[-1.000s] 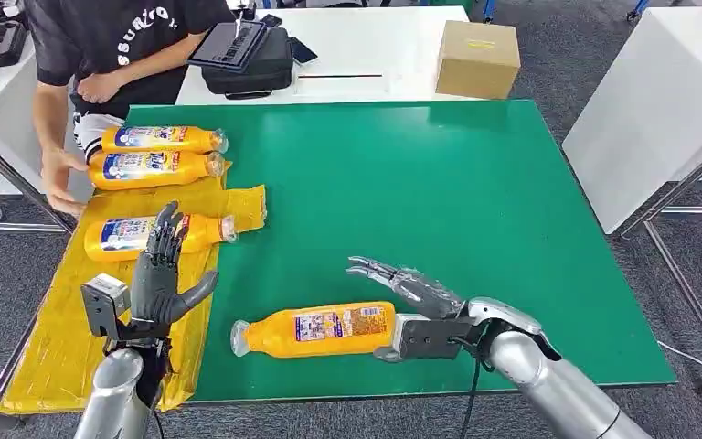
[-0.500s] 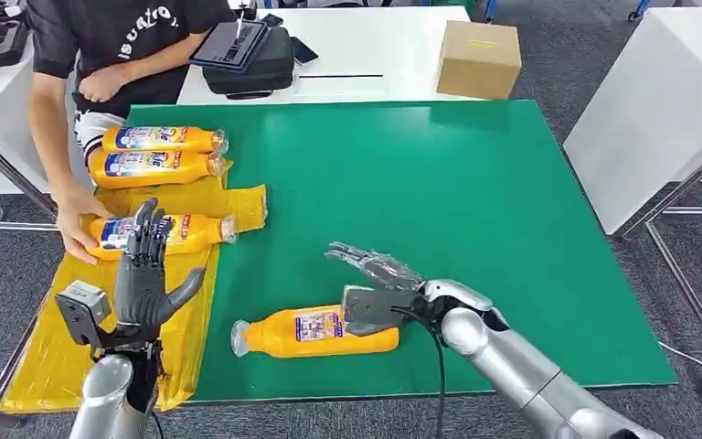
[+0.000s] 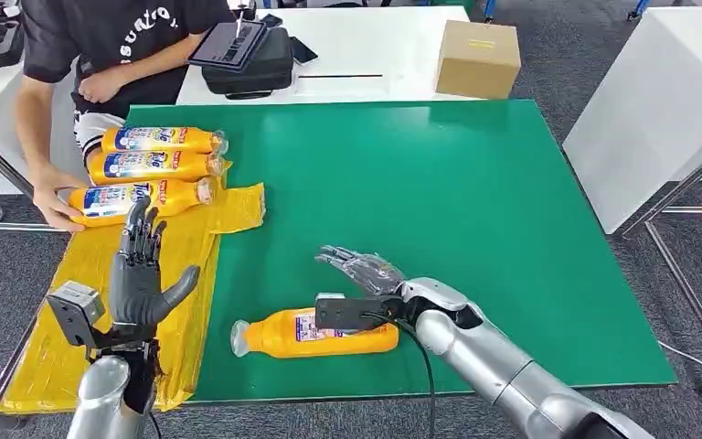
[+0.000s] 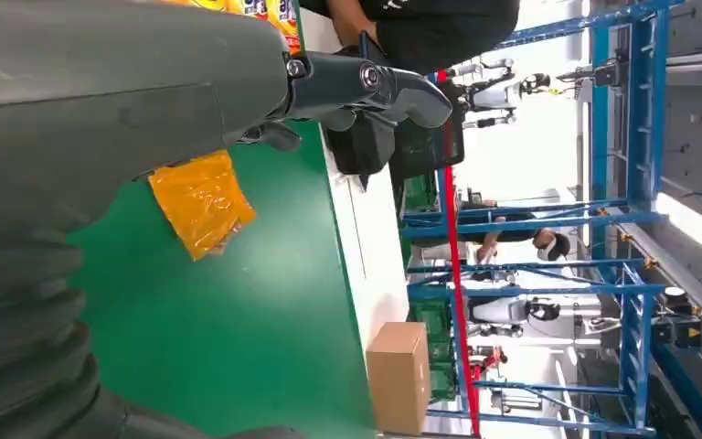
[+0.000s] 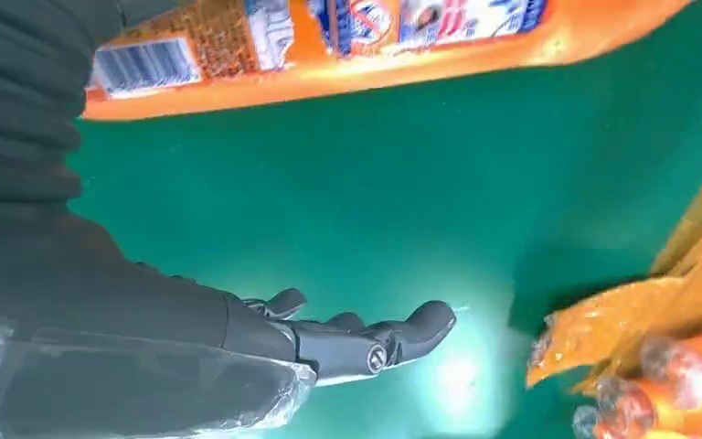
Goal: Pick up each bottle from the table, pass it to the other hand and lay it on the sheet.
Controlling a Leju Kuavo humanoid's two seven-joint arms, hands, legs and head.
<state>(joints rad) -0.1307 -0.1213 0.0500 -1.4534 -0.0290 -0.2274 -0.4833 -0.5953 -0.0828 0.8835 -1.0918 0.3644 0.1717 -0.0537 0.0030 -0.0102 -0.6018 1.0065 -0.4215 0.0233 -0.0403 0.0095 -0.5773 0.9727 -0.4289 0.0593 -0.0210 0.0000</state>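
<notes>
Grey carpet floor (image 3: 594,55); white table (image 3: 375,55) behind the green one carries a cardboard box (image 3: 478,58) and black bag (image 3: 251,64); another white table (image 3: 658,101) to the right; blue racking (image 4: 640,210) beyond, brightly lit.

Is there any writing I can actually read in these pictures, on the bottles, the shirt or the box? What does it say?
"ISURUTO", or close to it; white letters on the person's black T-shirt, curved and partly cut off.
Orange plastic bottles on the yellow sheet: blue and white labels, brand reads "Tide".
Orange bottle on the green table: barcode and small print, unreadable.
Brown cardboard box: yellow sticker, illegible.
</notes>
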